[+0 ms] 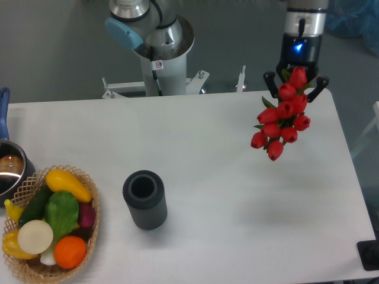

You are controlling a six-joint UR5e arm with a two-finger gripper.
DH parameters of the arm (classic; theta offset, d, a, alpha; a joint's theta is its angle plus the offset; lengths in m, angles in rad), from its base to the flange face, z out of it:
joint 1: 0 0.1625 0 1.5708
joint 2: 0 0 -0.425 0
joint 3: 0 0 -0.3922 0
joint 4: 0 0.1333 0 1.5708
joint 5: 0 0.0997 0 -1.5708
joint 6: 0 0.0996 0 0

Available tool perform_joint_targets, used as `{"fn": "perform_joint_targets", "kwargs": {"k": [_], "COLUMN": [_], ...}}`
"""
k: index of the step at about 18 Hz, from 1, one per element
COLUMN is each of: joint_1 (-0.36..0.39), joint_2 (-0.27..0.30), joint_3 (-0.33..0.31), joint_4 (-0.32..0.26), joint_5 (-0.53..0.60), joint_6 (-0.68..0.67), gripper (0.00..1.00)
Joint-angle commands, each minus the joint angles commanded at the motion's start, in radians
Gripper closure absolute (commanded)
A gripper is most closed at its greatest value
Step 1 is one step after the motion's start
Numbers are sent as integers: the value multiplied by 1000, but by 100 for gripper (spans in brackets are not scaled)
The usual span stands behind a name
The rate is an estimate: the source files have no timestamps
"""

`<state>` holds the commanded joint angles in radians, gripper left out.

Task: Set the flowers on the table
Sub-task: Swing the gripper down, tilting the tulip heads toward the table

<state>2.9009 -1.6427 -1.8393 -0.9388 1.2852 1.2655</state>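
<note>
A bunch of red tulips, the flowers point(283, 116), hangs in the air above the right part of the white table point(237, 225). The red heads point down toward the camera; the stems are mostly hidden behind them, with a bit of green leaf showing at the left. My gripper point(295, 83) is above the table's back right edge, and its black fingers point(272, 81) close around the upper part of the bunch. The flowers do not touch the tabletop.
A dark ribbed cylindrical vase point(144, 199) stands upright left of centre. A wicker basket of vegetables point(50, 223) sits at the front left corner. A pot with a blue handle point(7, 165) is at the left edge. The robot base point(163, 53) is behind the table.
</note>
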Motion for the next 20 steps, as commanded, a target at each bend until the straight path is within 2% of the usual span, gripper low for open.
{"fn": "perform_joint_targets", "kwargs": {"k": [6,13,20], "joint_1": [-78,-121,-138], "joint_2": [-87,-189,-246], "joint_3": [3,12,23], "joint_4": [-14,-14,-12], "joint_5": [155,186,198], "joint_6": [3,2,3], "gripper": [71,71,71]}}
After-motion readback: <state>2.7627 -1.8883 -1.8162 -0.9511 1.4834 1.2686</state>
